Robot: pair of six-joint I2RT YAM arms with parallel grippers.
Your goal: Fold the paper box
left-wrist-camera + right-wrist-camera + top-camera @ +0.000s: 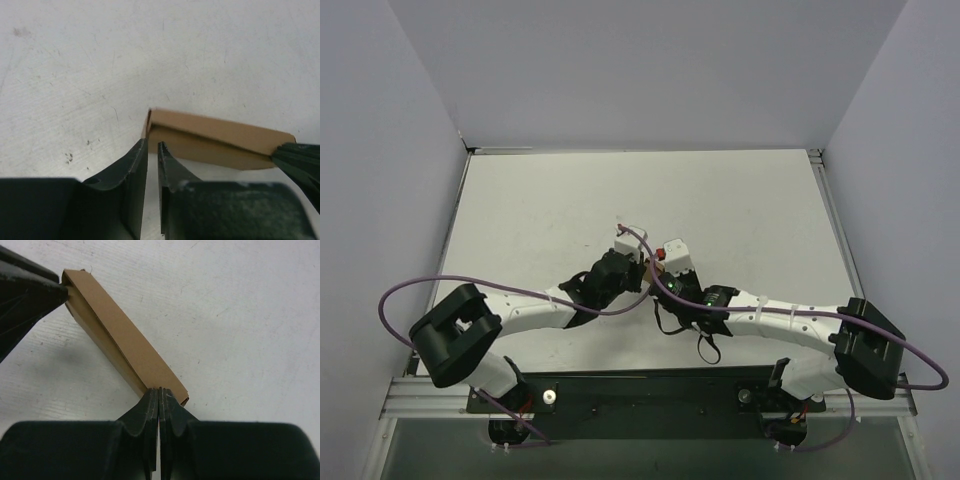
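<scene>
Overhead, the left arm [530, 318] and right arm [790, 320] meet at the middle of the table [540, 200], partly hiding the paper box between them.

From the left wrist, the left gripper [151, 142] is slightly parted and empty, its tips at a corner of the paper box [215, 140].

From the right wrist, the right gripper [159, 390] is closed, apparently pinching the box's near end to steady it for folding.

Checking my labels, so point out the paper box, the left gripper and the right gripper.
paper box [125, 337], right wrist view, its folded top face.
left gripper [151, 145], left wrist view, between its fingertips.
right gripper [159, 390], right wrist view, between its fingertips.
</scene>
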